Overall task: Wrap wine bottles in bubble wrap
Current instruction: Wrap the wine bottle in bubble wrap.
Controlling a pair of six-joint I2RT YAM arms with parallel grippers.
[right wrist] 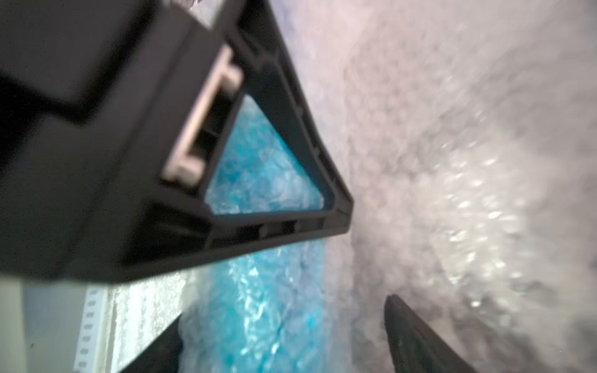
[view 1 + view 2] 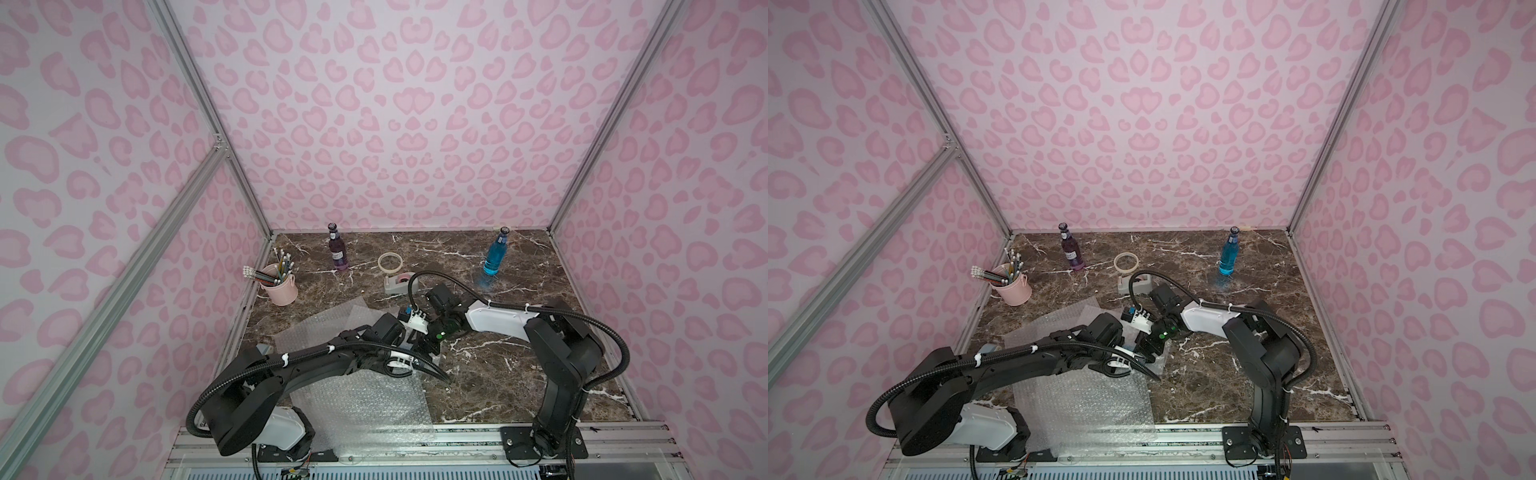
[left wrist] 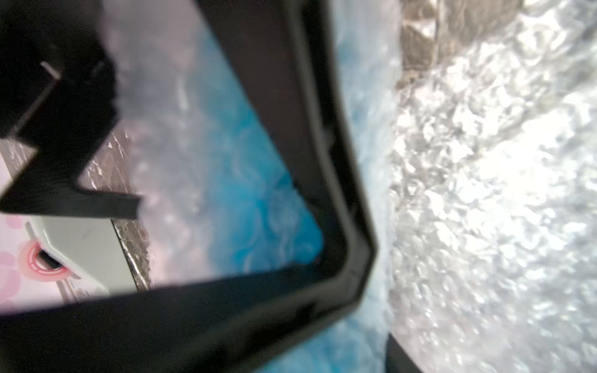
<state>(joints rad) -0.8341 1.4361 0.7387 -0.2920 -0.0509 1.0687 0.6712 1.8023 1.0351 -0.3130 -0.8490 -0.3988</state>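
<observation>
A blue wine bottle rolled in bubble wrap [image 1: 268,306] lies between the fingers of my right gripper [image 1: 284,316], which is open, one finger on each side. The same wrapped bottle [image 3: 258,200] fills the left wrist view. My left gripper [image 3: 349,355] is around it, but the other arm's black finger [image 3: 307,129] hides one jaw. Both grippers meet at mid-table over a bubble wrap sheet [image 2: 324,328]; the arms hide the wrapped bottle there. In both top views a purple bottle [image 2: 338,249] and a bare blue bottle [image 2: 494,255] stand upright at the back.
A pink cup of pencils [image 2: 280,286] stands at the left edge. A tape roll [image 2: 390,262] and a tape dispenser [image 2: 399,284] sit behind the grippers. The bubble wrap sheet [image 2: 365,403] reaches to the front over the marble table [image 2: 519,374].
</observation>
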